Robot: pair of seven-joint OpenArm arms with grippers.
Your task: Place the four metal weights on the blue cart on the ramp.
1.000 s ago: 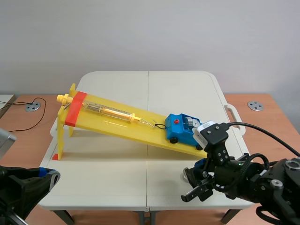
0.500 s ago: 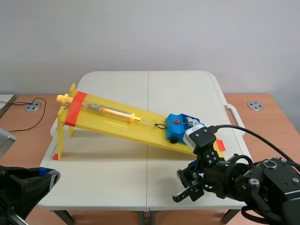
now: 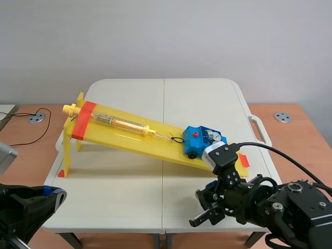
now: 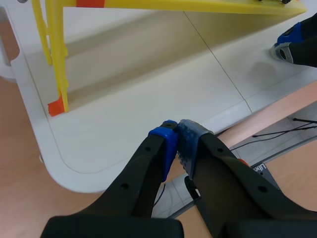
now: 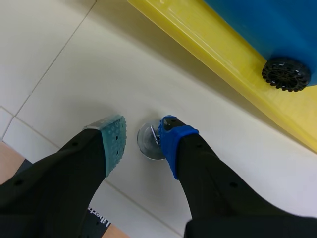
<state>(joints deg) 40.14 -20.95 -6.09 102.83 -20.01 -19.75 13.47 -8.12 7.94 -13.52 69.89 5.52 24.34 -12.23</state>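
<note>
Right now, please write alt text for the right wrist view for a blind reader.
The right gripper, open, straddles a round metal weight on the white table. Ahead lie the yellow ramp and a wheel of the blue cart.

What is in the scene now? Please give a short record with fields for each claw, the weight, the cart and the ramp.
left claw: shut on nothing, by the table's near edge
right claw: open, one finger on each side of a weight
metal weight: lies on the white table
blue cart: near the ramp's low end
yellow ramp: stands on the table

Bright, even light — soft shadows
</note>
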